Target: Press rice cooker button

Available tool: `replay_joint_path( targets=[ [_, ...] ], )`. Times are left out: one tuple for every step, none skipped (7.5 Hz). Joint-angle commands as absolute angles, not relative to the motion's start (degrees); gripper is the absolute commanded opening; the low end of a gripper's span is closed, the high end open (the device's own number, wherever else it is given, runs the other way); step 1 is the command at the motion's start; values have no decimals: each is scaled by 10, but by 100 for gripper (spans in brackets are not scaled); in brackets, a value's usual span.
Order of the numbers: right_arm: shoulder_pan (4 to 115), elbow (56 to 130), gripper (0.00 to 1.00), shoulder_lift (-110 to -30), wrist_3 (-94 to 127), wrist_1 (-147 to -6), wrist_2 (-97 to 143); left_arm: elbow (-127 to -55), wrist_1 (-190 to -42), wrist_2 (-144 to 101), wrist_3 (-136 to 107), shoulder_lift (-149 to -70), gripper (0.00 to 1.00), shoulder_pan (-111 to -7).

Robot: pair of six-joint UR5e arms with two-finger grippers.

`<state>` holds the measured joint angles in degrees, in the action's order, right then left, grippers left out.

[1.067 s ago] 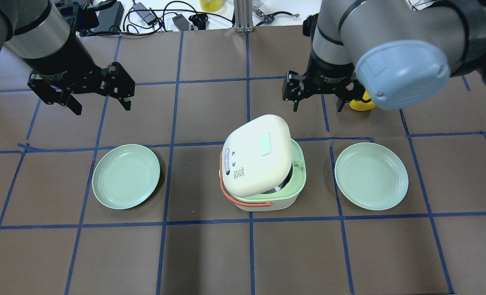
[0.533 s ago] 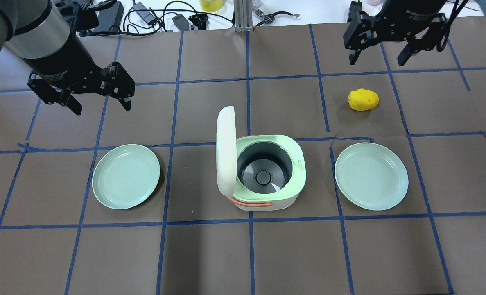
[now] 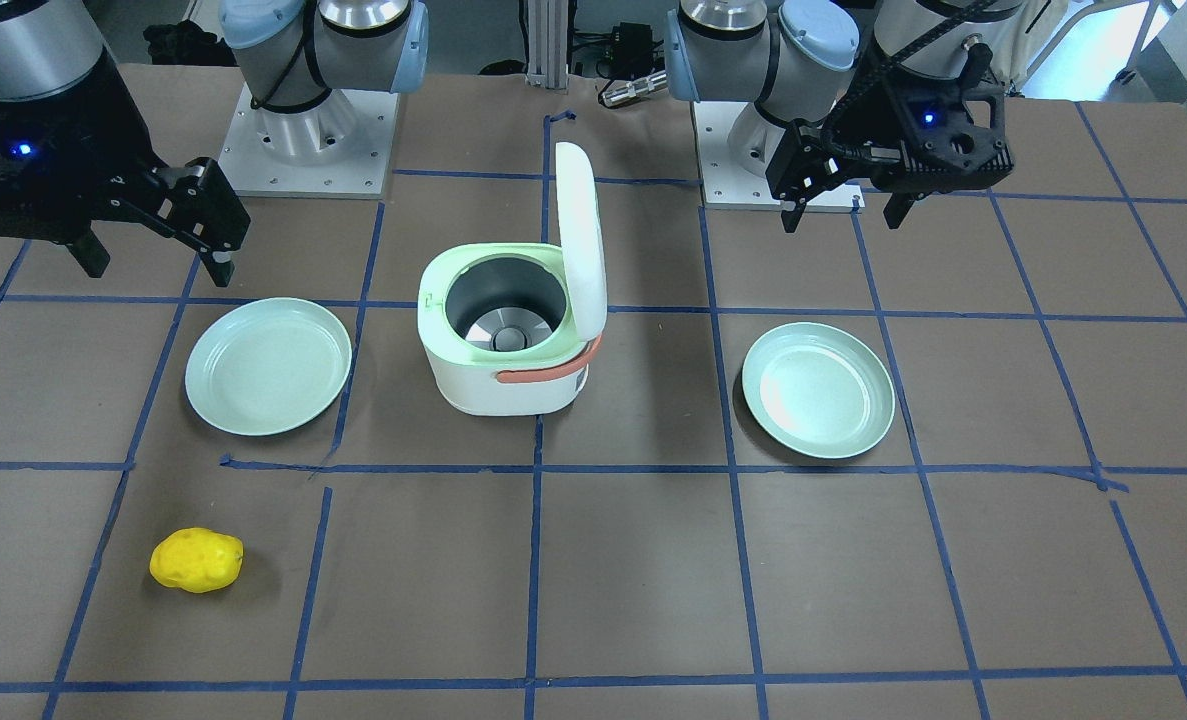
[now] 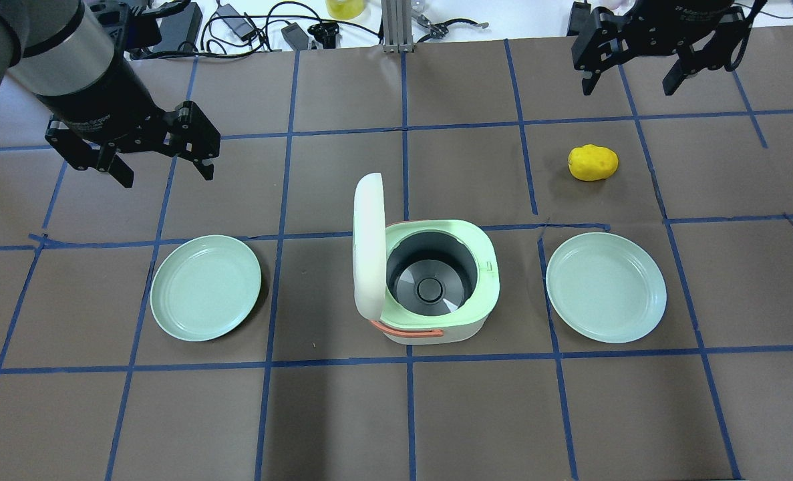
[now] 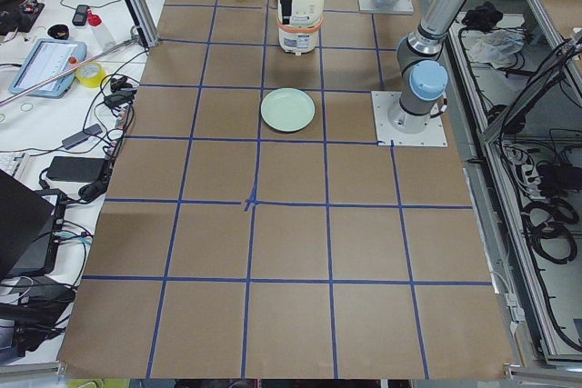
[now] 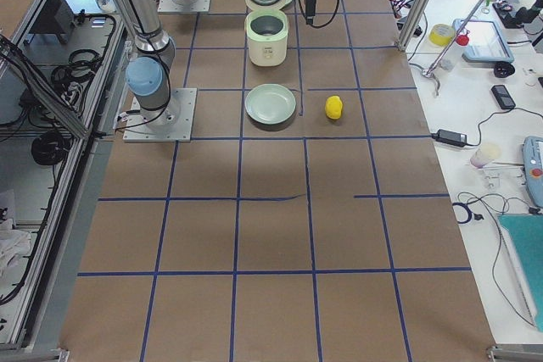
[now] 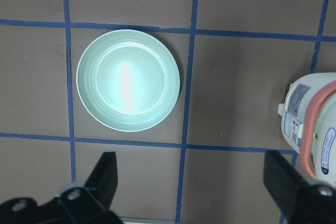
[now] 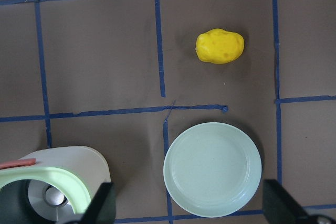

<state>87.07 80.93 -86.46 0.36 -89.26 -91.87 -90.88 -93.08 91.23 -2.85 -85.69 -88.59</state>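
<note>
Judging the press done: rice cooker (image 4: 488, 280) sits mid-frame on the desk (image 4: 343, 414), lid (image 4: 368, 247) standing upright. Left tool (image 4: 168, 175) at upper left and right tool (image 4: 628, 85) at upper right both hang wide, empty. We'd park them high, clear of the lid.

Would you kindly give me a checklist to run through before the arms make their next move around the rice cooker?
1. Lid raised, standing upright at the rice cooker's edge: ok.
2. Inner pot empty: ok.
3. Left gripper open, empty, clear of the cooker: ok.
4. Right gripper open, empty, clear of the cooker: ok.
5. Yellow object lying apart from the nearby plate: ok.
6. Button within reach: cannot tell, no view shows it.
</note>
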Motion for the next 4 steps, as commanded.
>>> replay_joint_path(
  targets=[
    [871, 816, 100, -865, 4, -911, -925, -909, -931, 912, -28, -857, 100, -886],
    [871, 819, 100, -865, 3, -938, -922, -909, -931, 912, -29, -857, 100, -886],
    [871, 818, 100, -865, 3, -940, -923, -909, -931, 912, -29, -857, 100, -886],
    [871, 819, 100, -865, 3, -940, -923, -909, -931, 912, -28, -857, 100, -886]
  ],
)
